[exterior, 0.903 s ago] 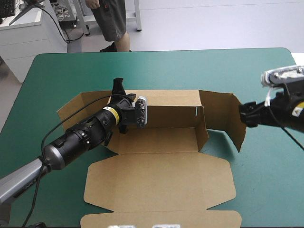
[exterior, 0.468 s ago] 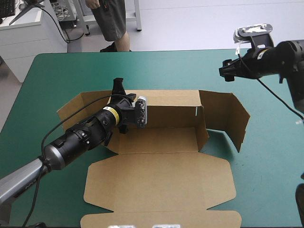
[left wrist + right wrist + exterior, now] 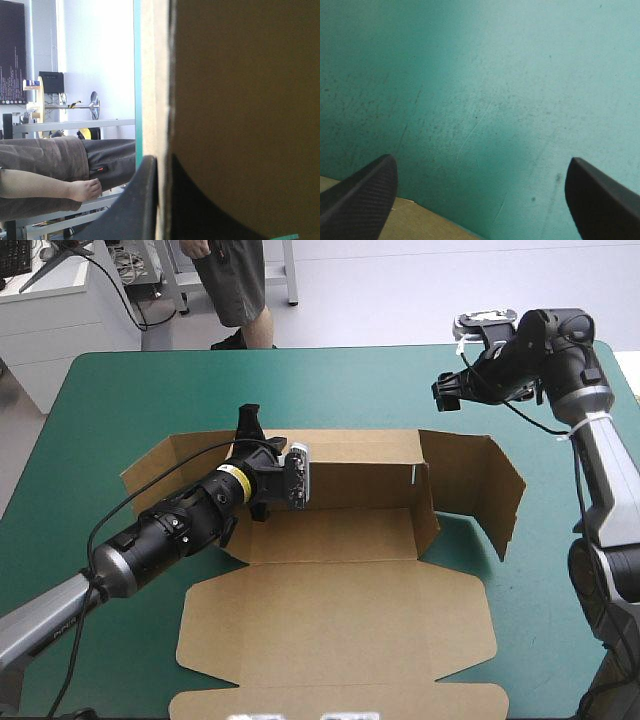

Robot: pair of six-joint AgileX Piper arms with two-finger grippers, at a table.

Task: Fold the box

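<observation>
High view: the box (image 3: 340,620) lies on the teal-green cover (image 3: 150,380), back wall raised, lid flat. The left gripper (image 3: 250,440) seems to steady that wall, while the right gripper (image 3: 447,395) hovers beyond the box's right flap. Left wrist view alone shows its fingers (image 3: 135,200) pinching the board. Right wrist view: fingers (image 3: 360,200) wide, empty, box edge beneath.

A teal-green table (image 3: 330,375) stands on a pale floor (image 3: 450,290), a white cabinet (image 3: 50,325) beyond its far-left corner.

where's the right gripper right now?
High view: the right gripper hovers open over the teal-green cover, just beyond the raised right flap of the box, toward the far right corner.
</observation>
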